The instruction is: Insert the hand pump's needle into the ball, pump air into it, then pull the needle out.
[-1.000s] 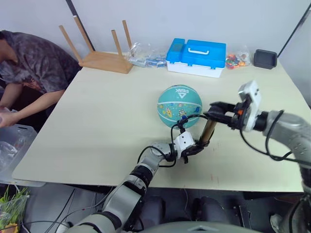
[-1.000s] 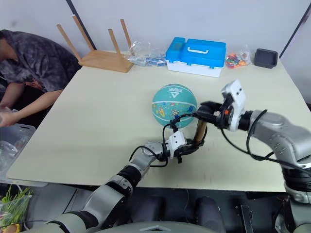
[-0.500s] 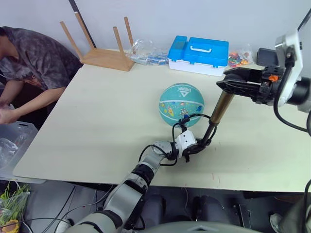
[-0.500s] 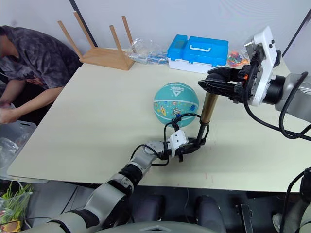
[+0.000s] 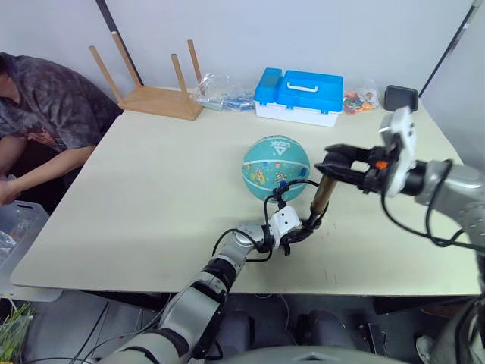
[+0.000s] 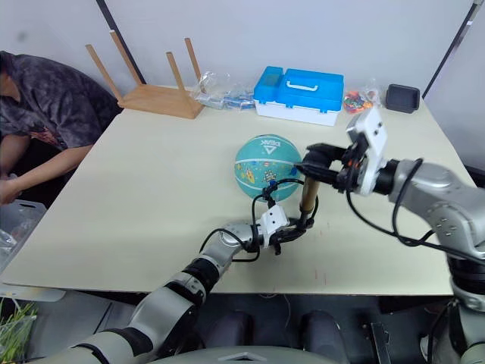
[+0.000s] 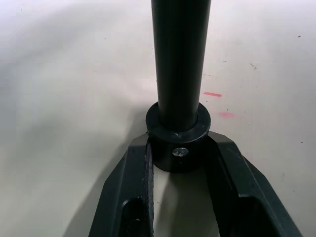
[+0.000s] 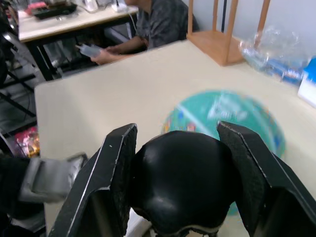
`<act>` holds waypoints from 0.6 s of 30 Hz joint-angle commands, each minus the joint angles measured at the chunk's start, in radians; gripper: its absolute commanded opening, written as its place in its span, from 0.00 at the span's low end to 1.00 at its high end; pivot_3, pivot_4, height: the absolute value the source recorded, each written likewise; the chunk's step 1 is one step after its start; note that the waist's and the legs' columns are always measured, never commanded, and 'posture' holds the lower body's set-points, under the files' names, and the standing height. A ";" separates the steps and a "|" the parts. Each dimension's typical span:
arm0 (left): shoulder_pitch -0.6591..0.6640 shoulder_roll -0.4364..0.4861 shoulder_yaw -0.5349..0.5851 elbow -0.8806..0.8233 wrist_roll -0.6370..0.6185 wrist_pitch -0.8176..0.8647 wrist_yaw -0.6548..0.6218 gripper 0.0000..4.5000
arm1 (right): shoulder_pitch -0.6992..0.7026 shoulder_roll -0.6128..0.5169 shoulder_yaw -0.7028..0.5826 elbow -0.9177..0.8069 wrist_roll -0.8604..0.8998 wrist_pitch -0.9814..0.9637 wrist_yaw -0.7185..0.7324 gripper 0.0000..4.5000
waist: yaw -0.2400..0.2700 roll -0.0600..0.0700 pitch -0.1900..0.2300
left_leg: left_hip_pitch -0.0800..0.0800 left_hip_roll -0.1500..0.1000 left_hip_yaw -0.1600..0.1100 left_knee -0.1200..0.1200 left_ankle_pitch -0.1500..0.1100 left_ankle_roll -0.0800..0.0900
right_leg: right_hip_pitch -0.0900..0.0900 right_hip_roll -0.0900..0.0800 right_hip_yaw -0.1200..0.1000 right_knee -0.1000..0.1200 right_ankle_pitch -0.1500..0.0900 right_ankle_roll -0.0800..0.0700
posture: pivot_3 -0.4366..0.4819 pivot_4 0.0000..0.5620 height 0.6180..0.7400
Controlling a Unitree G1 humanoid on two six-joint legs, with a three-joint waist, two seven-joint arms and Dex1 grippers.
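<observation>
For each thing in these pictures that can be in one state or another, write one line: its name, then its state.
Hand pump: upright on the table, base clamped, handle gripped.
Left gripper: shut on the pump's base.
Right gripper: shut on the pump's handle.
Hose: looped from the pump to the ball.
Ball: resting on the table.
Blue case: closed.
Wooden stool: upside down, legs up.

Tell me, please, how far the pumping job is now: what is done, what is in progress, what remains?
Done, it seems: the thin black hose arches to the teal ball, though the needle itself is too small to see. In hand: the left gripper clamps the base of the bronze-gold hand pump, while the right gripper holds its black handle. Left: finishing the pumping, then pulling the needle out.
</observation>
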 commanded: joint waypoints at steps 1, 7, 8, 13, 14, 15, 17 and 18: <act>0.095 0.040 -0.033 0.154 0.076 0.075 0.004 0.21 | 0.101 0.019 0.213 0.161 -0.198 -0.026 0.037 0.46 | -0.003 -0.001 -0.003 | 0.000 0.000 0.000 -0.001 0.000 0.000 | 0.000 0.000 0.000 0.000 0.000 0.000 | 0.48 0.27 1.00; 0.102 0.051 -0.029 0.143 0.074 0.075 0.005 0.21 | 0.118 0.056 0.258 0.213 -0.299 -0.092 0.084 0.46 | -0.003 -0.004 -0.011 | 0.005 -0.004 0.003 -0.006 0.001 0.002 | 0.001 0.002 0.001 -0.001 0.002 0.004 | 0.48 0.27 1.00; 0.103 0.051 -0.028 0.142 0.073 0.076 0.005 0.21 | 0.115 0.058 0.246 0.206 -0.298 -0.088 0.088 0.46 | -0.002 -0.005 -0.012 | 0.006 -0.004 0.004 -0.007 0.001 0.002 | 0.002 0.002 0.001 -0.001 0.002 0.004 | 0.48 0.27 1.00; 0.102 0.050 -0.026 0.134 0.070 0.081 0.002 0.21 | 0.073 0.028 0.137 0.123 -0.245 -0.054 0.104 0.46 | -0.002 -0.005 -0.011 | 0.008 -0.002 0.004 -0.008 0.000 0.000 | 0.002 0.001 0.000 -0.001 0.000 0.001 | 0.48 0.27 1.00; 0.101 0.050 -0.026 0.131 0.069 0.083 0.000 0.21 | 0.059 0.021 0.102 0.096 -0.219 -0.035 0.101 0.46 | -0.001 -0.005 -0.010 | 0.007 -0.002 0.004 -0.008 0.000 0.000 | 0.002 0.001 0.000 -0.001 0.000 0.001 | 0.48 0.27 1.00; 0.100 0.049 -0.025 0.129 0.069 0.084 -0.001 0.21 | 0.044 0.014 0.068 0.070 -0.192 -0.014 0.099 0.46 | -0.001 -0.003 -0.009 | 0.007 -0.002 0.004 -0.009 0.000 0.000 | 0.002 0.001 0.000 -0.001 0.000 0.001 | 0.48 0.27 1.00; 0.100 0.049 -0.025 0.126 0.068 0.085 -0.004 0.21 | 0.014 -0.004 0.008 0.020 -0.134 0.041 0.094 0.46 | 0.002 -0.004 -0.004 | 0.007 -0.003 0.004 -0.009 0.000 0.000 | 0.001 0.000 0.000 -0.001 0.001 0.001 | 0.48 0.27 1.00; 0.100 0.049 -0.024 0.125 0.068 0.086 -0.005 0.21 | 0.004 -0.010 -0.012 0.004 -0.114 0.065 0.091 0.46 | 0.003 0.000 0.000 | 0.007 -0.003 0.005 -0.008 0.000 0.001 | 0.001 -0.001 0.000 -0.002 0.002 0.003 | 0.48 0.27 1.00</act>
